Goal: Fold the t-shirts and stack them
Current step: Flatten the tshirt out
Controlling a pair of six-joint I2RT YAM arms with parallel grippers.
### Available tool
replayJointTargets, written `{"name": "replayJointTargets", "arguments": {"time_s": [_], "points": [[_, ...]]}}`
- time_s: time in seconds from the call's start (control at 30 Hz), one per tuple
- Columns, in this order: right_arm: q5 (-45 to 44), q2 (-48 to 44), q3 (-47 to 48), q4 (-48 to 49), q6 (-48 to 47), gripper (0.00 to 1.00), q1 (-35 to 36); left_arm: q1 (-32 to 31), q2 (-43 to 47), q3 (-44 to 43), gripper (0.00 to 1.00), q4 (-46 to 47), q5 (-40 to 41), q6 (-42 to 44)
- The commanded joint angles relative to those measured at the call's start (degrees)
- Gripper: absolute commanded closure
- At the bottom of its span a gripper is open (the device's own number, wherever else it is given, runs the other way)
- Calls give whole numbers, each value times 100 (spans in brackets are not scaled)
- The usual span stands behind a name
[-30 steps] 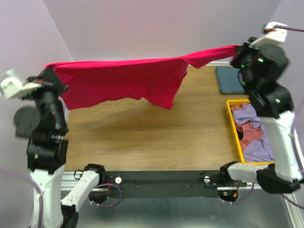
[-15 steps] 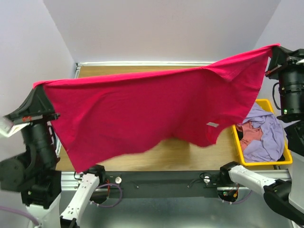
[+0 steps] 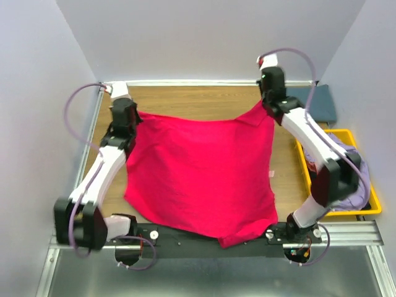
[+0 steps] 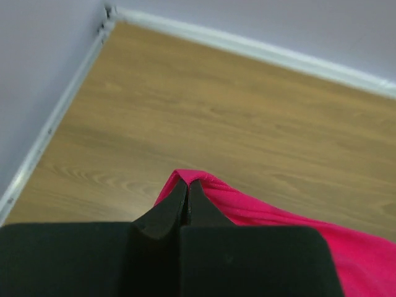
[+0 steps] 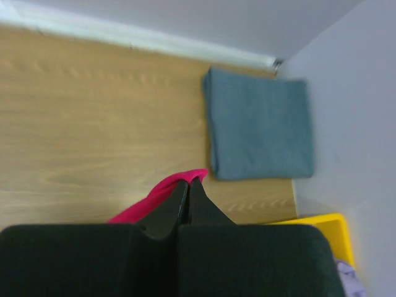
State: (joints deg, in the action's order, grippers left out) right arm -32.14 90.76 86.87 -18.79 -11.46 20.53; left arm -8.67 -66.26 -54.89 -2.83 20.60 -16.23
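The left pincer (image 4: 187,184) is shut tight, nipping one corner of the crimson shirt (image 3: 198,173) between its fingertips, well above the bench (image 3: 185,99) near the far left corner. The right pincer (image 5: 187,182) is likewise closed on the opposite far corner of the same shirt, the cloth poking out as a small pink peak from its tips. Between them the shirt is spread open over the middle of the bench, mostly flat with soft wrinkles, its near edge draping over the black rail (image 3: 167,234) at the front. A blue-grey shirt (image 5: 260,127), folded into a neat square, rests at the far right corner, just beyond the right pincer. A lavender shirt (image 3: 365,179) lies crumpled in the yellow bin (image 3: 345,132) on the right.
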Motion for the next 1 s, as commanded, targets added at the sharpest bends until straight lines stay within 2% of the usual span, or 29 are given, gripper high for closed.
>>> {"name": "replayJointTargets", "arguments": {"time_s": [0.0,0.07,0.3,0.53,0.77,0.97], "points": [[31,791,-109,1016,-40,99,-426,111,-1760,-476,100,863,85,-275],[216,1547,31,1192,39,99,-593,154,-2842,-976,100,776,32,-337],[577,3059,435,1439,171,99,-928,339,-4788,-2330,100,284,-460,-539],[770,3431,866,1448,232,99,-990,576,-5107,-2965,100,-112,-636,-539],[1025,3115,963,1290,443,99,-999,805,-5318,-3677,100,-420,-786,-364],[1070,2895,1025,631,900,99,-990,972,-5503,-4204,100,-771,-970,-223]]}}
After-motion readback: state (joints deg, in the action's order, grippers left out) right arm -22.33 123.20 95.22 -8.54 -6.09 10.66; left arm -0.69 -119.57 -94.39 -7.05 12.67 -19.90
